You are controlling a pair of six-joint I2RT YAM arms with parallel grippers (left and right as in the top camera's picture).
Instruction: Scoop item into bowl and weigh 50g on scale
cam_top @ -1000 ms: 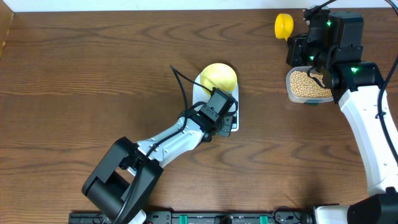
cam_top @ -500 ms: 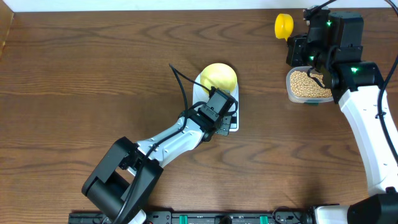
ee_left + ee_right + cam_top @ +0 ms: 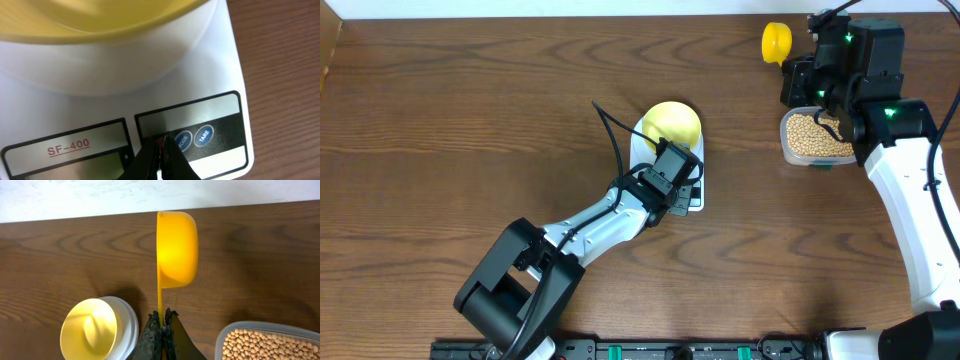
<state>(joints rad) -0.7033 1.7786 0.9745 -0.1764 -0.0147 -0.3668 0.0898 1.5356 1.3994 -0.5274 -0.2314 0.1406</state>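
Observation:
The pale yellow bowl stands empty on the white scale at mid-table. My left gripper is shut, its tips pressed on the scale's front panel just left of the MODE button. The bowl's rim and yellow inside show above them. My right gripper is shut on the thin handle of a bright yellow scoop, held up at the far right. The beans lie in a clear tub beside it.
A TARE button sits right of MODE. The right arm runs along the table's right side, over the tub's right edge. The left arm stretches from the front edge to the scale. A pale wall borders the table's far edge.

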